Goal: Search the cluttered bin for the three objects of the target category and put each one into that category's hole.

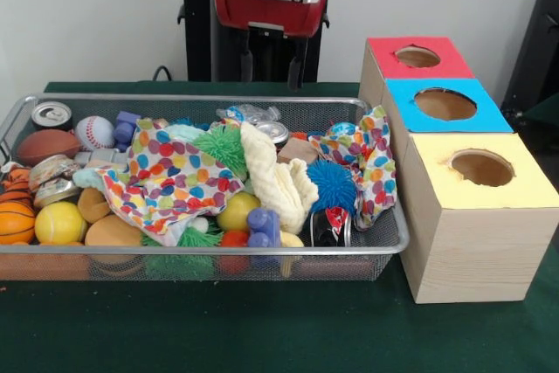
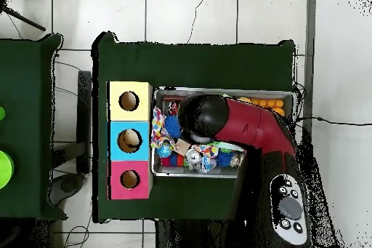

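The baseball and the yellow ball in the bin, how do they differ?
The baseball is white with red stitching; the yellow ball is plain yellow with a faint seam. The baseball lies toward the bin's far wall, beside a can; the yellow ball sits against the near wall, next to a basketball. Both are round, fully uncovered, and in the same end of the bin.

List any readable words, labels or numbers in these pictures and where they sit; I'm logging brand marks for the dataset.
None can be read.
Cans in the bin: any print is too blurred.
Dark can at the bin's front: markings illegible.
Colored boxes: no writing shows.
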Motion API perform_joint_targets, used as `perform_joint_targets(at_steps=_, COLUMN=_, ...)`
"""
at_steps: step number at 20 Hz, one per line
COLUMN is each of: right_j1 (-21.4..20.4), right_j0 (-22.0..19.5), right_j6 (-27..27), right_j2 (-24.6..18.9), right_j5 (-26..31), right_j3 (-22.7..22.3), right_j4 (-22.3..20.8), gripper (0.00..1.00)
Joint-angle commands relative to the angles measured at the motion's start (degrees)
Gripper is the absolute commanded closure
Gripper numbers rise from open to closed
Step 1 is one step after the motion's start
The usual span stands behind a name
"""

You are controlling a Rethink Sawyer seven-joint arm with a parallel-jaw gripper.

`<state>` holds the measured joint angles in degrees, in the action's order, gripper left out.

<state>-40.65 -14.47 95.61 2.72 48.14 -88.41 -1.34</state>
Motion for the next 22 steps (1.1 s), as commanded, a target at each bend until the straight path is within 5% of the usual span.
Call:
perform_joint_targets(at_steps=1, right_j1=1.36, right_j0=-2.1, right_j6=-2.76, right_j2=-6.76, right_j5=-7.33, right_j3=-11.71, right_j4=-3.17, gripper=0.0)
perform_joint_targets(at_steps=10, right_j1=4.91, right_j0=-3.43, right_j6=-0.52, right_j2=-8.1, right_j5=-19.55, right_j3=-14.48, right_j4=-5.45, gripper=0.0)
perform_joint_targets(at_steps=22, right_j1=7.87, right_j0=-6.64, right_j6=-2.19, right_j2=-10.39, right_j5=-17.62, right_j3=-11.48, right_j4=-6.99, gripper=0.0)
